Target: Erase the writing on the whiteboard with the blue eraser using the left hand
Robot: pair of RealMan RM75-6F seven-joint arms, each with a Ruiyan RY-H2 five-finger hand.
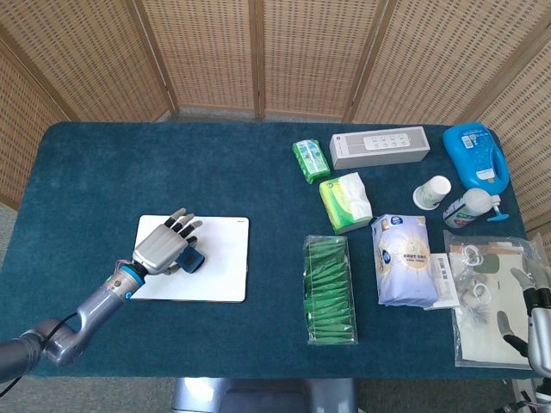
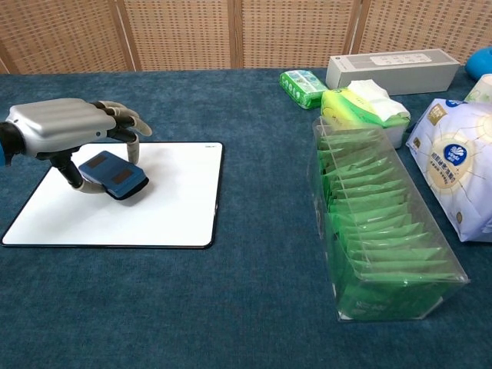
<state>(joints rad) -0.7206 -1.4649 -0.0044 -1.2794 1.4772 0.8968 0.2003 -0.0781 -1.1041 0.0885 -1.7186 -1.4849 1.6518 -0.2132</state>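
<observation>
Fingers point(image 2: 123, 119) of left hand point(image 1: 160, 250) pinch blue eraser point(image 2: 112, 174) near whiteboard's point(image 2: 177, 201) middle.

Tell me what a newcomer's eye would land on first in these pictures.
First, the metal left hand holding the blue eraser over the whiteboard on the table's left side; no writing shows on the board. Next, the crowd of goods on the right: a clear box of green packets, a white tissue pack and a blue jug at the far corner.
</observation>
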